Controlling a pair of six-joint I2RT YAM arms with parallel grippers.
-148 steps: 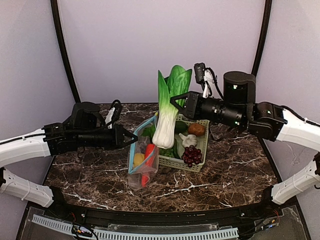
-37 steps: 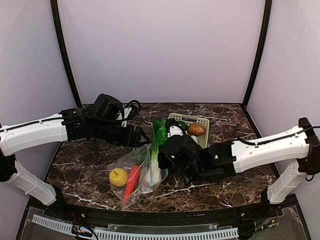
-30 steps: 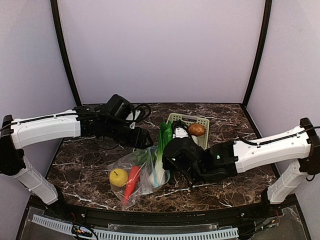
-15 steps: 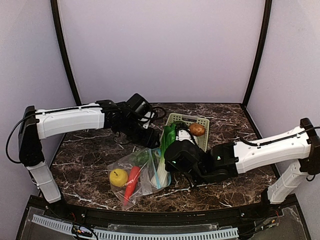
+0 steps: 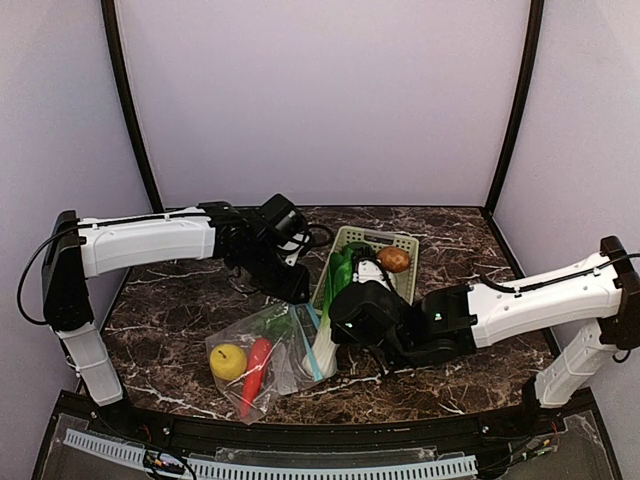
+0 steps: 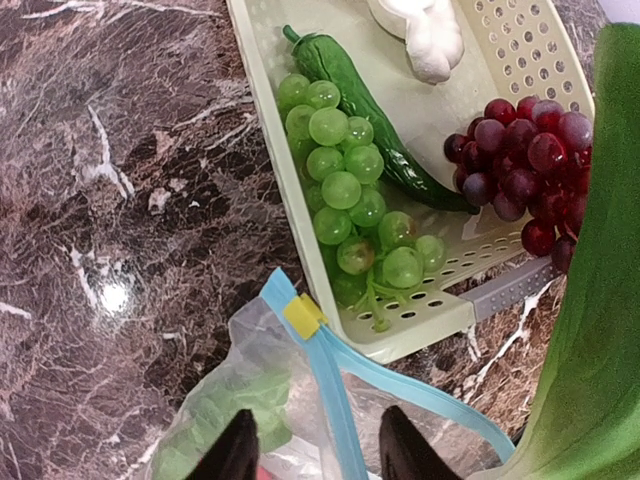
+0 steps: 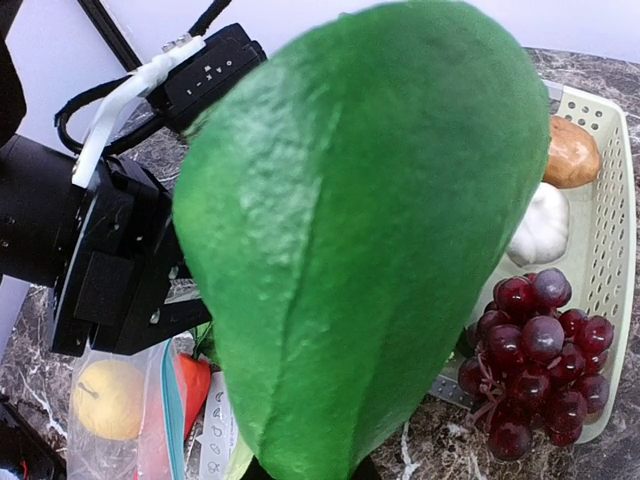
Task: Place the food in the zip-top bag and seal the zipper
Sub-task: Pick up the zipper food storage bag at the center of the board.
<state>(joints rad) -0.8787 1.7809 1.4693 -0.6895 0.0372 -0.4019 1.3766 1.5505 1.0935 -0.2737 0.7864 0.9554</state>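
Observation:
The clear zip-top bag (image 5: 262, 352) lies flat, and a yellow apple (image 5: 228, 360) and a long red pepper (image 5: 252, 365) show through it. Its teal zipper (image 6: 335, 420) gapes open next to the basket. My left gripper (image 6: 318, 450) is open, its fingers straddling one strip of the zipper without pinching it. My right gripper (image 5: 340, 318) is shut on the leafy green (image 5: 328, 318), whose white stem end sits at the bag's mouth. The leaf (image 7: 370, 220) fills the right wrist view and hides the fingers.
The pale green basket (image 6: 440, 320) stands just behind the bag. In it are green grapes (image 6: 350, 190), a green pepper (image 6: 370, 120), purple grapes (image 7: 540, 350), a white bulb (image 7: 540, 225) and a brown potato (image 5: 393, 259). A yellow slider (image 6: 303, 315) sits on the zipper.
The left gripper has swung right to the bag's mouth and its jaws have narrowed. The bag, apple and pepper have slid left. The right gripper has tipped the leafy green lower.

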